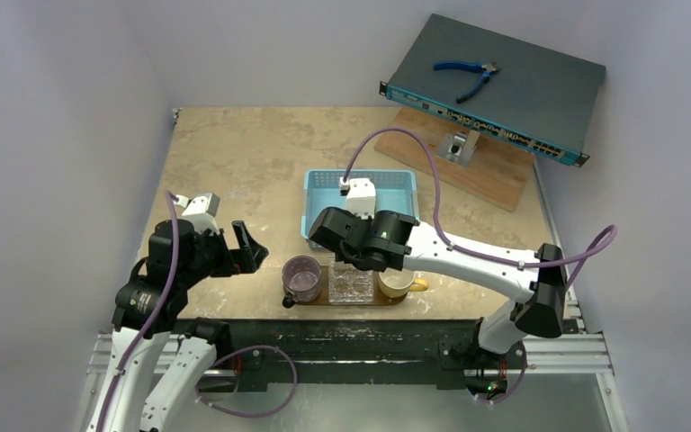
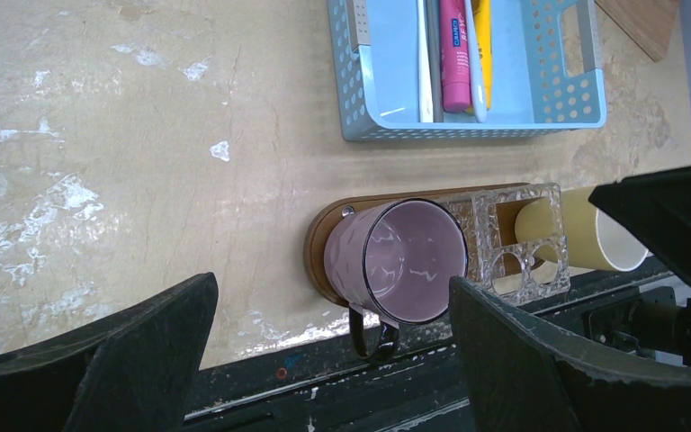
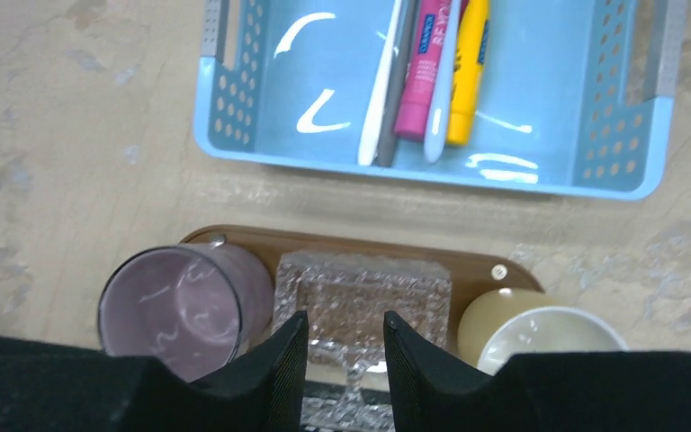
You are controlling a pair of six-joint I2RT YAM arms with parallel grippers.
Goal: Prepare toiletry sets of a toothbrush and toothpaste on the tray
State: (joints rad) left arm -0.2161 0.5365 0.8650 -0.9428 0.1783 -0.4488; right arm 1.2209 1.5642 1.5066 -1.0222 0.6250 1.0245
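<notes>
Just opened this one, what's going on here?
Nothing is set out yet: the pink tube, yellow tube and brushes lie in the blue basket. The tray holds a purple cup, a clear holder and a cream cup. The right pincer hangs over the clear holder, jaws parted, holding nothing. The left pincer hovers wide open to the left.

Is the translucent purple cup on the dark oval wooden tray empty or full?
Empty: the right wrist view into the translucent purple cup shows only its bare inside.

A purple cup (image 2: 397,261) on the tray (image 2: 318,241)
</notes>
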